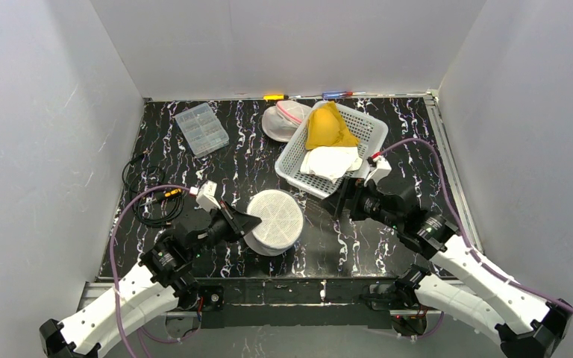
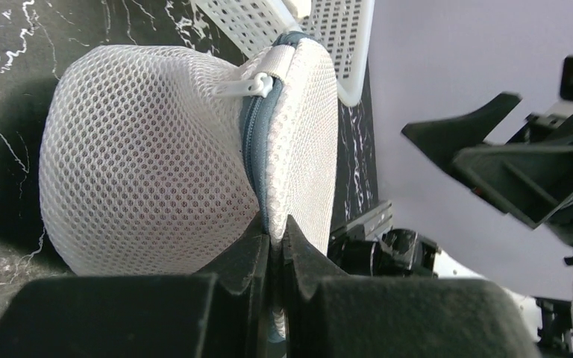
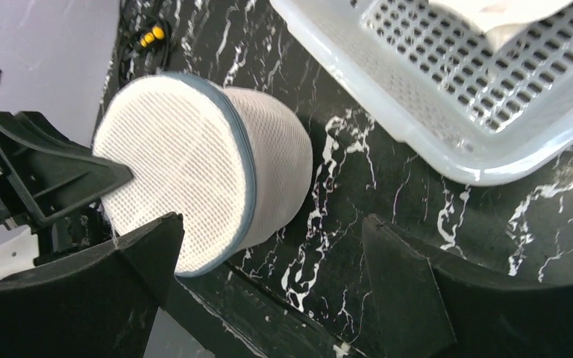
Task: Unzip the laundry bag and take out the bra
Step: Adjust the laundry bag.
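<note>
A robotics lab cell: plain white panels (image 1: 283, 45) box in a black marbled bench (image 1: 246, 142); left arm (image 1: 130, 294) and right arm (image 1: 477, 283) bolted at 6 o'clock, loose cables (image 1: 145, 201) at 9 o'clock.

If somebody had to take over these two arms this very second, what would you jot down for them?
Left gripper: shut, pinching the laundry bag on its zipper seam.
Right gripper: open, holding nothing, between the bag and the white basket.
Bag: round white mesh, held up off the table by the left arm.
Zipper pull: up the seam, away from the pinching fingers. The zipper looks closed where it shows.
Done: bag is steadied.
Left: grab the pull, unzip, and take out the bra, which cannot be seen through the mesh.
</note>
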You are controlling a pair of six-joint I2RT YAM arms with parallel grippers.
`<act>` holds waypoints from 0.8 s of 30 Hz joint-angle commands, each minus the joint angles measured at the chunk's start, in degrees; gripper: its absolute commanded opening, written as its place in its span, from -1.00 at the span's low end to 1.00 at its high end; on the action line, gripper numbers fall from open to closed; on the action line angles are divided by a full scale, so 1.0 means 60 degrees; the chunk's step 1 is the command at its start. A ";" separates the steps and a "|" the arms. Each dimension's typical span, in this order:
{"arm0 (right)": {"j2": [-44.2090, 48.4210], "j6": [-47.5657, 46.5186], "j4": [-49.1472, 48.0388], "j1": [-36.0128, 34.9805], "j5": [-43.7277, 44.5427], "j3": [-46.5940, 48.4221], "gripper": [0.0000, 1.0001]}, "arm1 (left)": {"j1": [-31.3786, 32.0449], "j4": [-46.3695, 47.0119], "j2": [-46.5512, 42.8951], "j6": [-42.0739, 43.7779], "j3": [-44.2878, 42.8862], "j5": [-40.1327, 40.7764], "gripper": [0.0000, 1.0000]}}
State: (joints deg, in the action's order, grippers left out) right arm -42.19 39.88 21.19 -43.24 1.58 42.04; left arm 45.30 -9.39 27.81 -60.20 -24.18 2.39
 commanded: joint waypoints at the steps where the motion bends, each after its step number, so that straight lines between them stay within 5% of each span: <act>1: -0.0140 0.0904 -0.0923 -0.0542 0.0617 -0.0578 0.94 | 0.0089 0.1007 0.0013 -0.1107 0.0309 0.1001 -1.00; 12: -0.1612 0.2173 -0.2877 -0.3738 0.3268 -0.0868 0.81 | 0.0126 0.1265 -0.0014 -0.1921 0.0471 0.1534 -1.00; 19: -0.2327 0.3058 -0.3955 -0.3778 0.3220 -0.1456 0.35 | 0.0125 0.0620 -0.0388 -0.2246 0.0713 0.1457 -1.00; 24: -0.2943 0.3183 -0.4399 -0.3778 0.3160 -0.1263 0.21 | 0.0119 0.0468 -0.0325 -0.2288 0.0801 0.1354 -1.00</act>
State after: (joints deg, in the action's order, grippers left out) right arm -57.60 56.84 1.10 -65.71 18.94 33.04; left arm 45.63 -6.50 26.13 -72.79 -19.40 9.63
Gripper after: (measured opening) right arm 0.626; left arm 0.036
